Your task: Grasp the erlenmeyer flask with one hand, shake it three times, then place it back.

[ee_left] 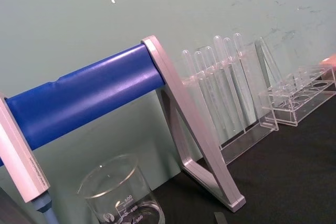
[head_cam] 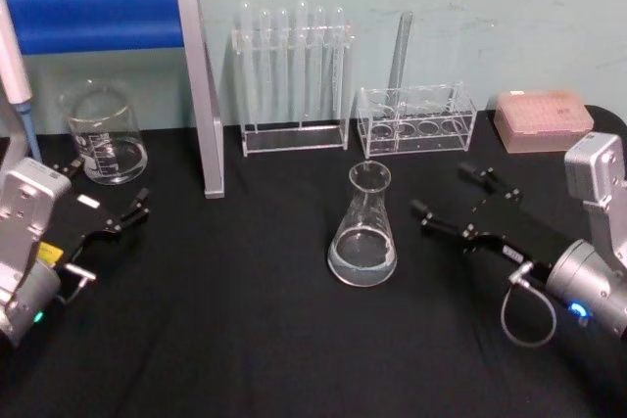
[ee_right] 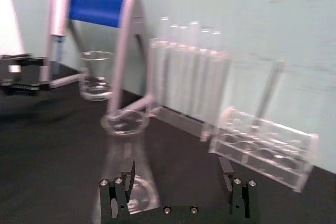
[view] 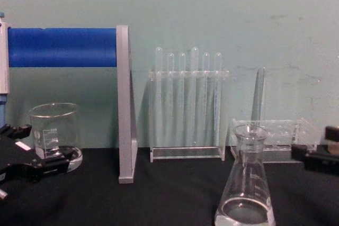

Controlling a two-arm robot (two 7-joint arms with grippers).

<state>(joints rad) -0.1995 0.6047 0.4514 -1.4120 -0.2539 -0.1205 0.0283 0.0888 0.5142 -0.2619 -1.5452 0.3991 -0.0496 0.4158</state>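
The erlenmeyer flask (head_cam: 363, 228) stands upright on the black table (head_cam: 245, 340), a shallow pool of clear liquid in its base, just in front of the low clear rack (head_cam: 416, 120) and the tall rack of test tubes (head_cam: 292, 75). To its right the right gripper (head_cam: 453, 200) points at it with fingers spread wide and nothing between them — near the glass but not touching. In the right wrist view the flask rises just beyond the left of the two parted fingertips (ee_right: 114, 199), not yet centred in the gap. By this evidence the job looks to be at the approach: the grasp, the three shakes and the return to the table all appear to lie ahead, though a flask set back down would look much the same. The left gripper (head_cam: 113, 210) rests low at the table's left edge, also open and empty, near the glass beaker (head_cam: 104, 132) and the blue-barred stand (head_cam: 118, 36) — apparently idle.
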